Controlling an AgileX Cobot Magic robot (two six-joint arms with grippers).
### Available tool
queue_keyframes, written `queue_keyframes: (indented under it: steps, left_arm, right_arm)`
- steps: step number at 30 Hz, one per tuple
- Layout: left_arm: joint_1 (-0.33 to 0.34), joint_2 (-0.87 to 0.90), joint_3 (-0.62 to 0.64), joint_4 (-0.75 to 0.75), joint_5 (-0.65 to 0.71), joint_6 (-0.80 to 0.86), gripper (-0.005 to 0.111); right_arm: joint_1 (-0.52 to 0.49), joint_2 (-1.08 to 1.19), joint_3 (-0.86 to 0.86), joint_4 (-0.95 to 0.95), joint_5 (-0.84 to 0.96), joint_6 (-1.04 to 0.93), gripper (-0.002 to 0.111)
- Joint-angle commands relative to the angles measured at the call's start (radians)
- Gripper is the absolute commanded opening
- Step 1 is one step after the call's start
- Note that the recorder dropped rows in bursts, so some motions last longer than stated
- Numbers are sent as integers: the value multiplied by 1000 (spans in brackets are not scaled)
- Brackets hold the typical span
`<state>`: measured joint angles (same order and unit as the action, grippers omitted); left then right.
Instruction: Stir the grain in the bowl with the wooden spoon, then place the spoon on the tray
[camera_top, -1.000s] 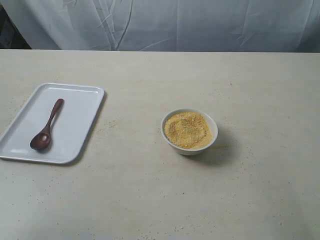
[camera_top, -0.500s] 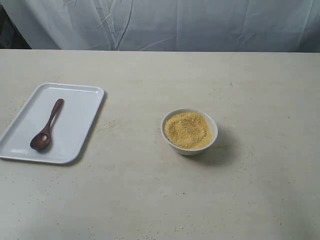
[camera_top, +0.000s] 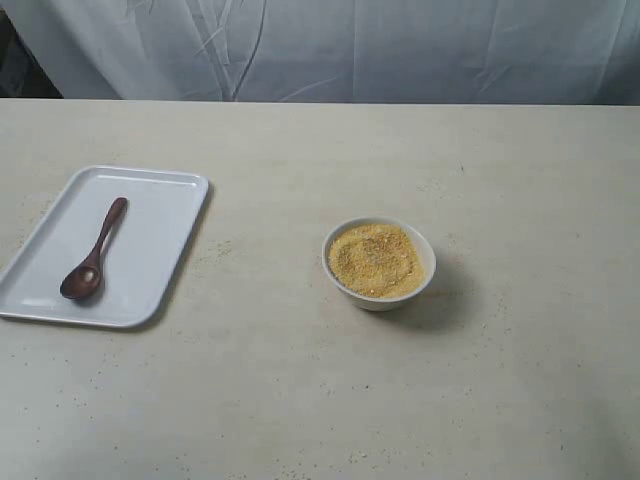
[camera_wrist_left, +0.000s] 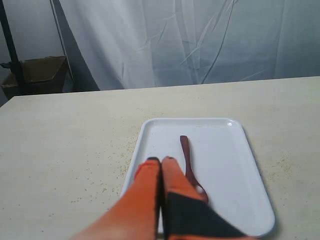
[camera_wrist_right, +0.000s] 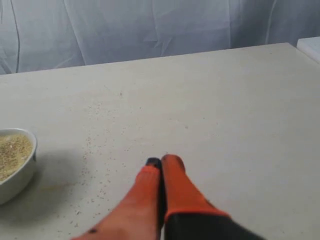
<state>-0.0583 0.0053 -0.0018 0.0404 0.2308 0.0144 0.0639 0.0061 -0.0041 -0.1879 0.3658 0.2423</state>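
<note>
The dark wooden spoon (camera_top: 92, 253) lies on the white tray (camera_top: 160, 240) at the left of the table, its oval bowl toward the front. The white bowl (camera_top: 379, 290) holds a mound of yellow grain (camera_top: 375, 259) near the table's middle. Neither gripper shows in the exterior view. In the left wrist view my left gripper (camera_wrist_left: 161, 160) is shut and empty, hanging over the near part of the tray (camera_wrist_left: 225, 150), with the spoon (camera_wrist_left: 187, 157) just beside its fingers. My right gripper (camera_wrist_right: 161, 161) is shut and empty above bare table, with the bowl (camera_wrist_right: 20, 175) of grain (camera_wrist_right: 12, 150) off to its side.
Loose grains are scattered on the beige tabletop (camera_top: 300, 400) around the bowl and beside the tray. A white cloth backdrop (camera_top: 330, 50) hangs behind the table's far edge. A dark stand with a brown box (camera_wrist_left: 35, 75) is beyond the table in the left wrist view.
</note>
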Motion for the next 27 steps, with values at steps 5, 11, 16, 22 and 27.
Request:
queue_keyframes:
  steps: [5,11,16,22,27]
  left_arm:
    - [-4,-5,2,2,-6,-4,0]
    - [-4,-5,2,2,-6,-4,0]
    - [-4,-5,2,2,-6,-4,0]
    - [-4,-5,2,2,-6,-4,0]
    - [-4,-5,2,2,-6,-4,0]
  right_arm:
    - [-4,-6,4,-10,-18,-4,-1]
    - [-4,-6,4,-6,-18,-4,-1]
    - [-4,-6,4,-6,-10,-7,-1]
    - [-4,-6,4,-6,-13,-145,-1]
    - [-4,-6,4,-6,-13,-182,-1]
